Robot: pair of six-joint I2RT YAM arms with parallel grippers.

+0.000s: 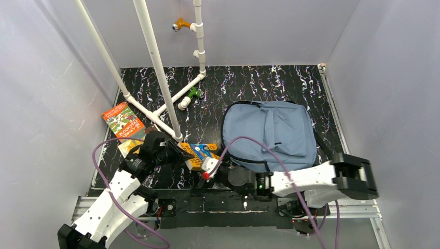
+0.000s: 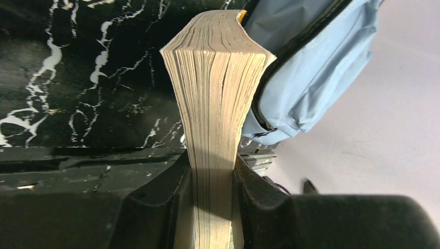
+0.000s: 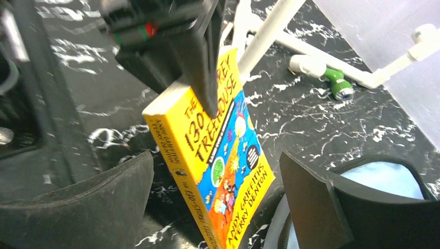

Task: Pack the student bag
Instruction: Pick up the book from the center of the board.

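The student bag [image 1: 275, 132] is a dusty-blue backpack lying flat on the black marbled table, right of centre. A thick yellow book [image 1: 200, 154] hangs just left of the bag, with my left gripper [image 1: 174, 150] shut on it. In the left wrist view the book's page edge [image 2: 218, 78] is pinched between both fingers of my left gripper [image 2: 212, 171], and the bag [image 2: 311, 67] lies just beyond. My right gripper [image 3: 215, 166] stands open, its fingers [image 3: 311, 202] wide on either side of the book's cover [image 3: 223, 155] without touching it. In the top view my right gripper [image 1: 207, 168] sits just below the book.
A white PVC pipe frame [image 1: 155, 67] rises from the table at back left, with a green nozzle [image 1: 194, 93] at its foot. An orange and green book [image 1: 123, 120] lies at the far left, a yellowish one [image 1: 129, 148] below it. Grey walls close in the sides.
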